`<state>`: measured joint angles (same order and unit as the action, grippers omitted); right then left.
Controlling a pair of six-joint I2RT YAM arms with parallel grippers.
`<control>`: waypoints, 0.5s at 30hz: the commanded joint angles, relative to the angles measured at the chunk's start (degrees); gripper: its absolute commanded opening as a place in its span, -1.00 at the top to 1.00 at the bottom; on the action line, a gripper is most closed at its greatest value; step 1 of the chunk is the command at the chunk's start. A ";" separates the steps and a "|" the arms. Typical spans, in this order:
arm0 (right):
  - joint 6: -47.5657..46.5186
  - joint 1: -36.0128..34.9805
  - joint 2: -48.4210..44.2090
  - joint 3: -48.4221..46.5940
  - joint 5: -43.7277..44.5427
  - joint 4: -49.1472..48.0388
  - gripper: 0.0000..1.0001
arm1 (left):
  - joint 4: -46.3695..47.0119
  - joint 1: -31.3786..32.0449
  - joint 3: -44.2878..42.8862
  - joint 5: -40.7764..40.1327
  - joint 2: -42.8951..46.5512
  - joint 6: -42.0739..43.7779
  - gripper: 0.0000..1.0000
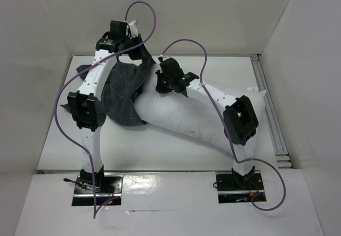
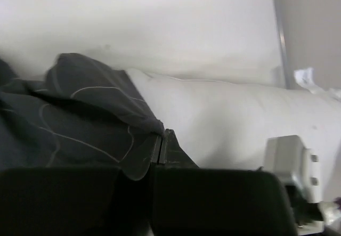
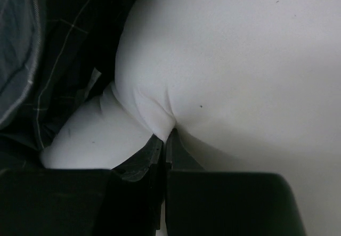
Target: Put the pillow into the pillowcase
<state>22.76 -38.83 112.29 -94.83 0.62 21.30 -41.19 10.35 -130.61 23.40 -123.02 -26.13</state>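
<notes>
Grey pillowcase at ten o'clock, edge pinched tight in left gripper. White pillow at three o'clock, touching it, pinched tight in right gripper.

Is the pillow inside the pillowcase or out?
Mostly out: the pillowcase covers only one end of the pillow; the rest lies bare.

The pillow is a large, plain white, soft cushion lying slantwise across the desk, from the near right toward the far middle, sagging and creased along its length. The pillowcase, dark grey cloth with a thin light grid, lies crumpled in folds at the left. It touches and partly covers the pillow's left end, most of the pillow being outside it.
</notes>
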 commanded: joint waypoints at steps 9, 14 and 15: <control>2.01 -2.30 -8.91 10.41 9.83 -9.48 1.00 | 8.57 8.80 -5.71 14.83 -6.35 -10.60 1.00; 3.86 -2.30 -17.18 22.12 12.64 -20.85 1.00 | 9.20 9.60 -6.33 13.52 -5.74 -10.17 1.00; 3.87 -2.83 -18.50 23.88 12.65 -22.08 1.00 | 8.33 9.60 -5.72 12.65 -5.74 -9.39 1.00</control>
<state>25.10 -40.75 98.54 -75.22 9.65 5.87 -36.29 20.47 -133.91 34.48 -129.99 -34.98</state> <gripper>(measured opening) 0.023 0.037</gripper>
